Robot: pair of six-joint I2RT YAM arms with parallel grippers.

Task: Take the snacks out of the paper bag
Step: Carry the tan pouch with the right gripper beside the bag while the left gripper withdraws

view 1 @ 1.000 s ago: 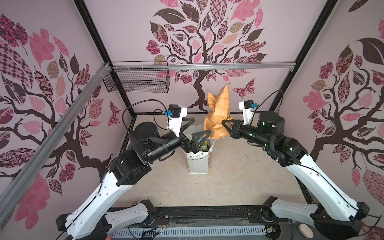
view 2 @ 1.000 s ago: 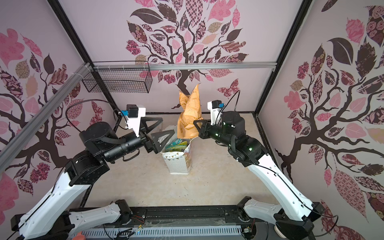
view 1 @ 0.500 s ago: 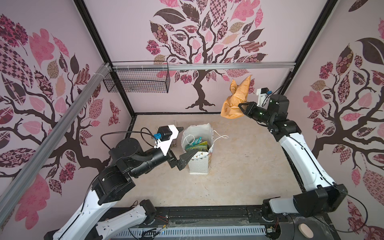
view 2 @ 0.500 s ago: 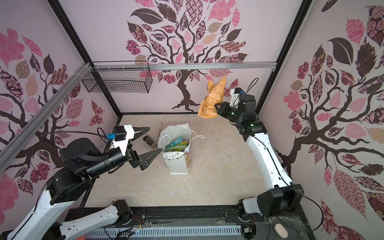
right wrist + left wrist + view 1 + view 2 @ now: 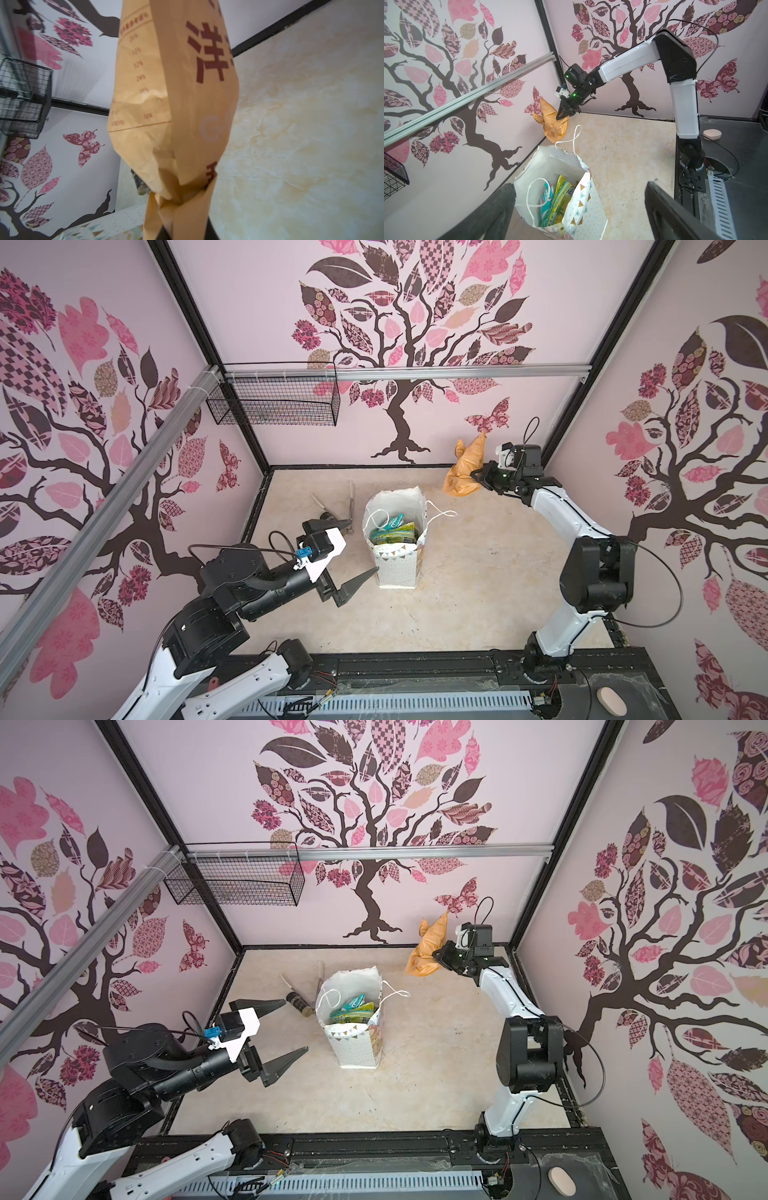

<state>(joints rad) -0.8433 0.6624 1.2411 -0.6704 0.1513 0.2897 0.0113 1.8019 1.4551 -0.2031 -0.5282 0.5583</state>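
Top views: white dotted paper bag point(image 5: 395, 568) point(image 5: 355, 1048) stands upright mid-bench point(image 5: 478, 572), mouth open, one cord handle draped over its right rim. Snacks point(image 5: 392, 531) point(image 5: 351, 1013) sit inside it, a teal packet over a green-and-yellow one; others, if any, are hidden below. Left fingers point(image 5: 357, 578) point(image 5: 286, 1058) spread fully wide, empty, hovering just left of the bag and apart from it. Right fingers point(image 5: 478, 477) point(image 5: 442, 957) far back-right near the rear wall, pinched closed on a crumpled tan paper packet point(image 5: 463, 472) point(image 5: 428, 952), well apart from the bag. Left wrist view: the packet point(image 5: 552, 122) hangs from the closed tips point(image 5: 562, 113); whether its lower end touches the bench, cannot tell. Right wrist view: packet point(image 5: 176, 93) runs down the middle of the frame, red printed characters and a table of figures on it. A small dark tool point(image 5: 332, 514) lies left of the bag; kind unclear.
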